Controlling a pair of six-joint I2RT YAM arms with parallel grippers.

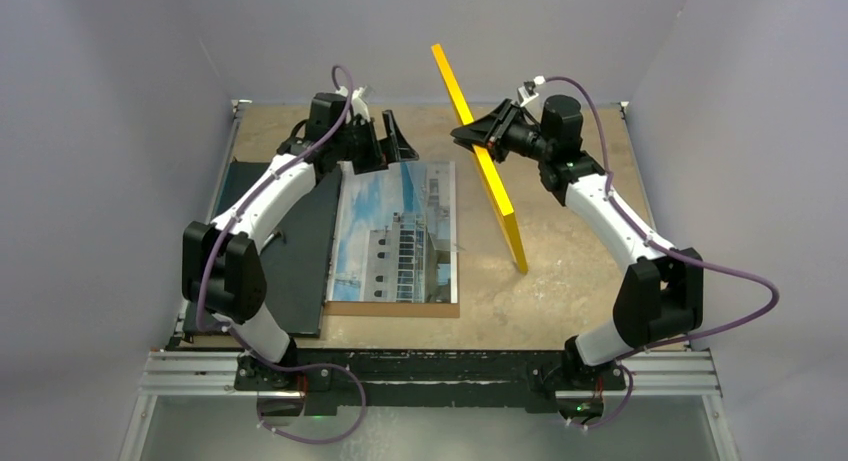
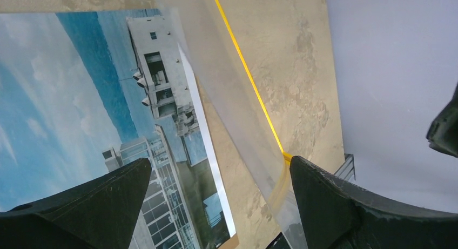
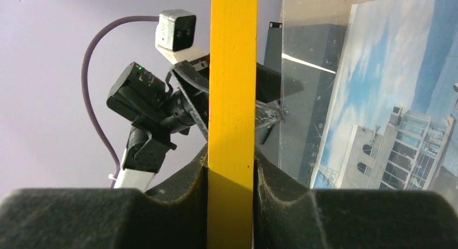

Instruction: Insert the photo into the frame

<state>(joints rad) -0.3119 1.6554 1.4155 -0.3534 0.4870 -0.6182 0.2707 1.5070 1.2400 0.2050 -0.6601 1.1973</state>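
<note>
Holding the frame (image 1: pixel 503 213) up on its edge, the right gripper (image 1: pixel 484 141) is pinching the yellow side between its two fingers. The frame leans like a slide. Its low corner touches the table (image 1: pixel 560 281) and its high end points up in the air toward 11 o'clock. It sits at 3 o'clock from the photo (image 1: pixel 395 231), just beside it.

The photo lies flat, picture side up, on a brown board (image 1: pixel 395 309) in the middle of the table. A black board (image 1: pixel 300 261) lies at 9 o'clock from the photo, right next to it. The left gripper (image 1: pixel 384 146) hangs over the photo's far edge at 12 o'clock. Its fingers are spread wide with nothing in them. From the left wrist, the clear pane (image 2: pixel 237 125) of the frame looks to reach a little over the photo's edge.

So the job looks about halfway. The frame is picked up, but the photo is not in it yet. I think the frame has to come down flat over the photo, or the photo has to slide in, and then the back must go on
</note>
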